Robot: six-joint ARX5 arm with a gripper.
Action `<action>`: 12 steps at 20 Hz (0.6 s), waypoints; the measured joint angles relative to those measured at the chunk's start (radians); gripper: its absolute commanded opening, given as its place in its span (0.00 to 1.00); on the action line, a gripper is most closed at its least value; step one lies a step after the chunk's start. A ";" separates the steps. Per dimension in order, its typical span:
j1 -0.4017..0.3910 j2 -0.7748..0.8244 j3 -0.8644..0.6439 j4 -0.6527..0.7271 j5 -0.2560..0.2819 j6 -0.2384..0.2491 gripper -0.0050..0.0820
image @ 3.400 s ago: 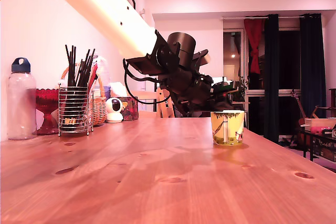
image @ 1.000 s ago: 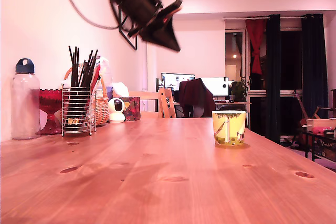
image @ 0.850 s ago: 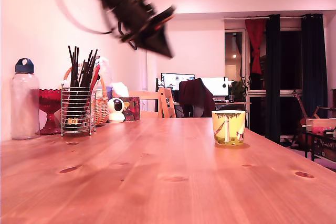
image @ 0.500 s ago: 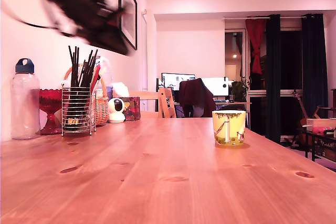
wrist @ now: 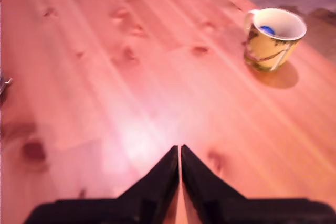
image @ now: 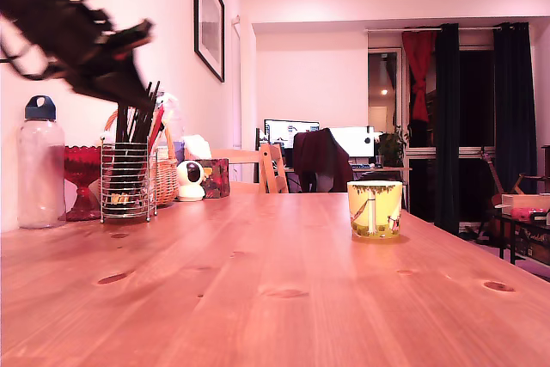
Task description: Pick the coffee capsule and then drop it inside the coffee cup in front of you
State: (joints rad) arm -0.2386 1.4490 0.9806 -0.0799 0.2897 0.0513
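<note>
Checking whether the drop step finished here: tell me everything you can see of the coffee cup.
The coffee cup is a short yellow-green mug with a white vertical figure printed on its side, a dark patterned band under the rim and a pale handle. It looks ceramic and glossy, with a white inside. It stands upright on the wooden table, at the exterior view's right. Nothing but the table touches it from outside; the gripper is well away. The wrist view shows a small blue thing lying inside it.
</note>
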 measured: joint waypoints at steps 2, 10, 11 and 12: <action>0.021 -0.049 -0.070 0.040 -0.005 -0.017 0.04; 0.068 -0.199 -0.325 0.152 -0.011 -0.048 0.04; 0.072 -0.215 -0.360 0.175 -0.011 -0.050 0.04; 0.077 -0.231 -0.393 0.201 -0.010 -0.053 0.04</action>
State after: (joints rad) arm -0.1612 1.2182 0.5877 0.1211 0.2794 -0.0021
